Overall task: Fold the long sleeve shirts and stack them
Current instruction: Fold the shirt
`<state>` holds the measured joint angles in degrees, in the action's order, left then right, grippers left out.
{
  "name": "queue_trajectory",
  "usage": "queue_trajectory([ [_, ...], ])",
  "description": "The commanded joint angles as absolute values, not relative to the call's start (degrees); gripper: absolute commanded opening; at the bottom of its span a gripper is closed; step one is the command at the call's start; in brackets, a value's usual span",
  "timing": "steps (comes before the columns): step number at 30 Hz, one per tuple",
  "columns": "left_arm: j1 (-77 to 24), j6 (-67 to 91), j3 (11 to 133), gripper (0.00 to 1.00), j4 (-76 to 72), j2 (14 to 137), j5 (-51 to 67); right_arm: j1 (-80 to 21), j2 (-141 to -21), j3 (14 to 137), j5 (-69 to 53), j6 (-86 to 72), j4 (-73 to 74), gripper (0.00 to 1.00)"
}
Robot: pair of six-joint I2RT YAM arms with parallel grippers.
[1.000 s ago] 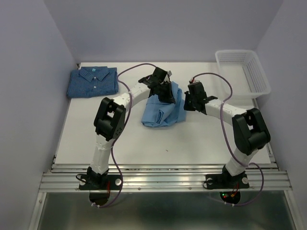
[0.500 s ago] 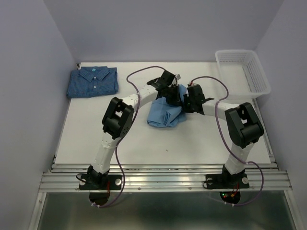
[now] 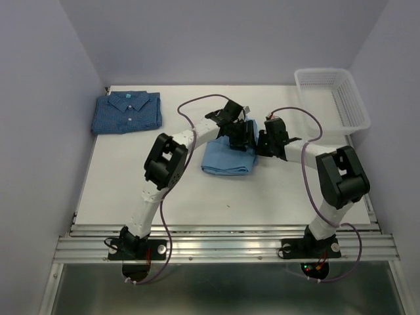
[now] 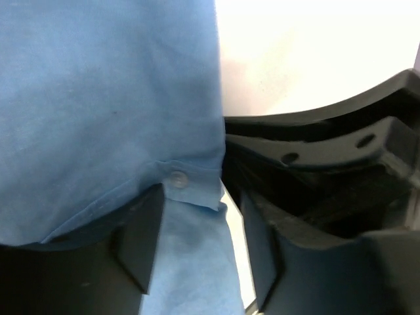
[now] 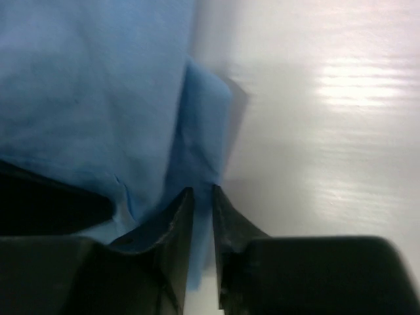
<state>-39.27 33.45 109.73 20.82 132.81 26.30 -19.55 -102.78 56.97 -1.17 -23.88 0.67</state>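
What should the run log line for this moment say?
phase: folding; left jaws: open over plain light sky-blue cloth shirt; right jaws: shut on its edge; darker blue checked shirt: folded, far left

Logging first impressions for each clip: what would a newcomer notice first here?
Both arms meet over the light blue shirt folded mid-table, the right gripper pinching its right edge and the left gripper open over the cloth beside it. The checked blue shirt lies folded in the far left corner, and a white basket sits at the far right corner.
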Motion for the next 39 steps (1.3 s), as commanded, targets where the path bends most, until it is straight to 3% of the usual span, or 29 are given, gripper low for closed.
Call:
queue_trajectory([
  [1, -41.13, 32.0, 113.99, 0.65, 16.79, 126.13, 29.44, -19.69, -94.59, 57.82, 4.03, -21.28, 6.75, 0.3],
  [5, -41.13, 29.71, 115.84, 0.81, 17.05, 121.91, 29.27, -19.69, -87.03, 60.2, 11.59, -19.07, 12.73, 0.44],
  [6, -41.13, 28.84, 115.84, 0.99, 17.22, 120.86, 28.83, -19.69, -85.45, 60.38, 12.38, -18.2, 13.96, 0.51],
  [7, -41.13, 28.31, 115.84, 0.99, 17.49, 118.85, 27.17, -19.69, -82.73, 60.47, 11.96, -17.41, 14.41, 0.92],
  [8, -41.13, 27.69, 115.75, 0.99, 17.93, 117.87, 26.11, -19.69, -81.57, 60.47, 10.74, -15.49, 14.68, 1.0],
  [14, -37.36, 28.03, 105.6, 0.99, 18.46, 107.5, 13.98, -19.69, -79.71, 60.99, -6.92, -15.38, 12.22, 1.0],
  [19, -29.38, 30.84, 91.44, 0.99, 13.1, 100.38, 13.88, -19.69, -85.94, 63.62, -19.9, -17.04, 6.07, 1.0],
  [24, -24.79, 32.08, 85.61, 0.99, 13.09, 98.97, 11.78, -22.75, -93.07, 67.32, -33.03, -20.56, 1.85, 1.0],
  [30, -23.55, 32.61, 84.46, 0.99, 12.4, 100.89, 11.33, -23.82, -96.94, 65.05, -31.12, -19.6, 8.5, 1.0],
  [39, -25.4, 31.73, 89.99, 0.99, 8.79, 109.41, 20.21, -21.71, -98.78, 50.89, -22.59, -20.74, 10.64, 1.0],
])
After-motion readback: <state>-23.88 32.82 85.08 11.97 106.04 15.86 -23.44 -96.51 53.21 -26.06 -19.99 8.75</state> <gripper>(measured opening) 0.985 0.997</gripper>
